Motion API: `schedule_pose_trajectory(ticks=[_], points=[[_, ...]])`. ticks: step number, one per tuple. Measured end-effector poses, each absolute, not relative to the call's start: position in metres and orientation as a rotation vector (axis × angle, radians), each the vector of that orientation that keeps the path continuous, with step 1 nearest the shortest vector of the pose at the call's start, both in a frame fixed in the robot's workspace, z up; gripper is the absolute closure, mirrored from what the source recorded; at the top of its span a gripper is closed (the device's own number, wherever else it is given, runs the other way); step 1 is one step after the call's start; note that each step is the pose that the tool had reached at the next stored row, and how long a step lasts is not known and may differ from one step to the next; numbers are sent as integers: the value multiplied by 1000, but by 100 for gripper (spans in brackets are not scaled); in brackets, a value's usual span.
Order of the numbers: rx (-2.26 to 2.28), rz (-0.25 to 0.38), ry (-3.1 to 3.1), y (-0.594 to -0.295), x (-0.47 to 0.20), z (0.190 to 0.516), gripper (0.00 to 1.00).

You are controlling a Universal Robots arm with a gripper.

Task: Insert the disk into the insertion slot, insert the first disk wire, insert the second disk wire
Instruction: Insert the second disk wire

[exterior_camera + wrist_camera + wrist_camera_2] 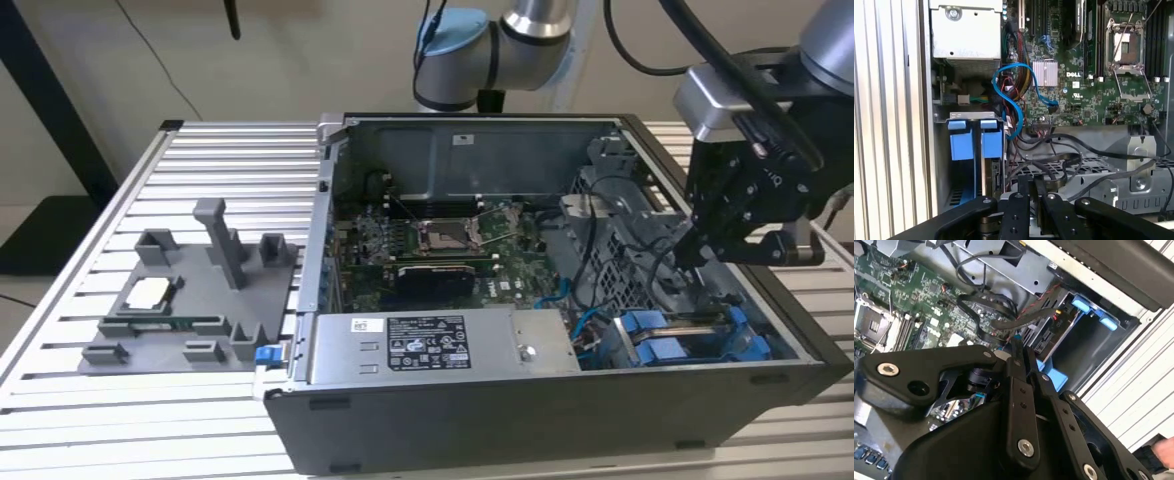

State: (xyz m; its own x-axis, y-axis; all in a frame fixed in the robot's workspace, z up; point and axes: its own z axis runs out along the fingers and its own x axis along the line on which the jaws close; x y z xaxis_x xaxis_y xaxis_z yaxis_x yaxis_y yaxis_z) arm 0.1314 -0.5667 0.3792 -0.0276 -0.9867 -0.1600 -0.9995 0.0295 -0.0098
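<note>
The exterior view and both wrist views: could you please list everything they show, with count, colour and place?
Open grey metal computer case: one, on the slatted table.
Green motherboard: one, on the case floor.
Grey power-supply box with white sticker: one, along the case's front wall.
Blue plastic drive carriers: two, in the bay at the exterior view's right.
Blue data cable: one, beside the carriers.
Grey plastic fixture tray: one, at the exterior view's left.
Slatted silver table: one.
Black gripper: one, fingers together, above black cables.

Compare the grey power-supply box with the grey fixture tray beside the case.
The power-supply box is metal, sits inside the computer case and bears a white sticker; the fixture tray is plastic, lies outside on the slatted table and has upright posts. Both are grey.
</note>
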Motion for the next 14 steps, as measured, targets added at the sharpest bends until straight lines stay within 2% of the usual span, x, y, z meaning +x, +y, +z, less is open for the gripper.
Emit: schedule_pose_trajectory(ticks=[14], points=[[-2104, 165, 2166, -567, 131, 377, 84]])
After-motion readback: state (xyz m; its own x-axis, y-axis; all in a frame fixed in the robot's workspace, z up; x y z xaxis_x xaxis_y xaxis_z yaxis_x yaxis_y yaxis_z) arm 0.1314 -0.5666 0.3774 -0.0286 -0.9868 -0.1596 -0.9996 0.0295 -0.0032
